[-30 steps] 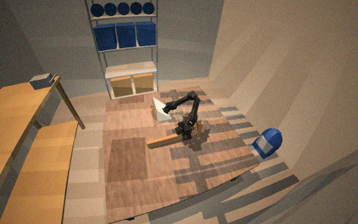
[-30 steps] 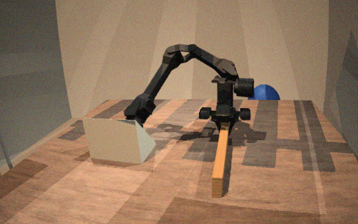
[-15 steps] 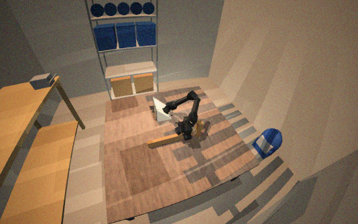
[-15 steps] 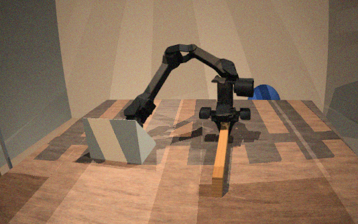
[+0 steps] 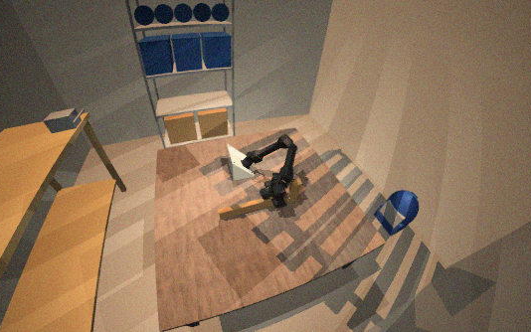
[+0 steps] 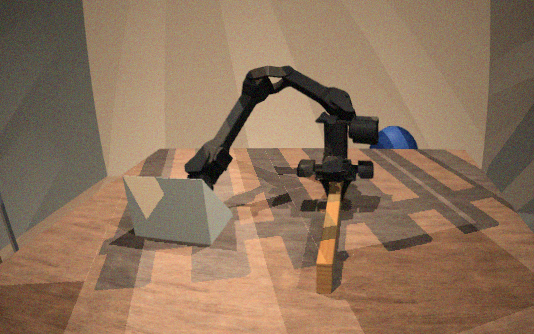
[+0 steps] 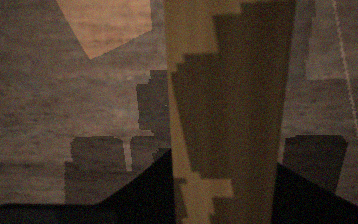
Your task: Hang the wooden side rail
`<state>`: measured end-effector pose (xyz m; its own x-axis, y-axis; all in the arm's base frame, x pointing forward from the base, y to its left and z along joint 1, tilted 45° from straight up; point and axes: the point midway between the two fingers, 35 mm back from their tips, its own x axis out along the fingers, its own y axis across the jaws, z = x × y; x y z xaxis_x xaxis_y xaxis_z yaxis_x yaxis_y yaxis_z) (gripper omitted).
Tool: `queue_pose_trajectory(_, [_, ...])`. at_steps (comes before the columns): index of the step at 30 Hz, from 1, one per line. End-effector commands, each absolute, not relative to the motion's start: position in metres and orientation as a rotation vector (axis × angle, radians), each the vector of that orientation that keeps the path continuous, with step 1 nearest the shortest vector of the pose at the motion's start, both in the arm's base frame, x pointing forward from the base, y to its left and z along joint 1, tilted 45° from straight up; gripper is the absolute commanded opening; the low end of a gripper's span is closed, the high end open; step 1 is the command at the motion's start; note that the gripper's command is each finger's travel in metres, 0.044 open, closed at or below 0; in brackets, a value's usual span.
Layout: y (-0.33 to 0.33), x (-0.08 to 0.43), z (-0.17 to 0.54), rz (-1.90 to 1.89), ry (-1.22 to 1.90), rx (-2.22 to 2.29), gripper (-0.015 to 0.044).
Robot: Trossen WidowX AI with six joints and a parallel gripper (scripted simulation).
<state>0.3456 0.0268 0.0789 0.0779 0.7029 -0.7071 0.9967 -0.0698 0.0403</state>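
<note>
The wooden side rail [image 5: 242, 209] [image 6: 329, 235] [image 7: 235, 100] runs out from beneath the gripper toward the exterior camera. Its outer end looks low at the table top; I cannot tell exact contact. My gripper [image 5: 276, 203] [image 6: 335, 190] [image 7: 211, 151] points down and is shut on the rail near its inner end, one finger on each side. The headboard post [image 5: 297, 190] shows partly in the top view, just beyond the gripper, in dappled shadow. The arm hides it in the exterior view. The hooks, the slot and the pins cannot be seen, so I cannot tell whether they touch.
A pale wedge-shaped block [image 5: 240, 168] [image 6: 171, 212] stands beside the arm's base on the table [image 5: 185, 268] [image 6: 421, 300]. A blue round object [image 5: 405, 206] [image 6: 396, 137] is beyond the table edge. A shelf unit [image 5: 195, 101] and a yellow bench [image 5: 63, 219] stand away from the arm.
</note>
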Motion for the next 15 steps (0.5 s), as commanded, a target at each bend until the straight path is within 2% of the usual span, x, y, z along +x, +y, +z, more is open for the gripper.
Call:
queue_pose_trajectory(1, [0.0256, 0.3467, 0.0808, -0.718, 1.669, 1.837, 0.0])
queue_pose_trajectory(15, [0.027, 0.346, 0.0815, -0.718, 1.669, 1.837, 0.0])
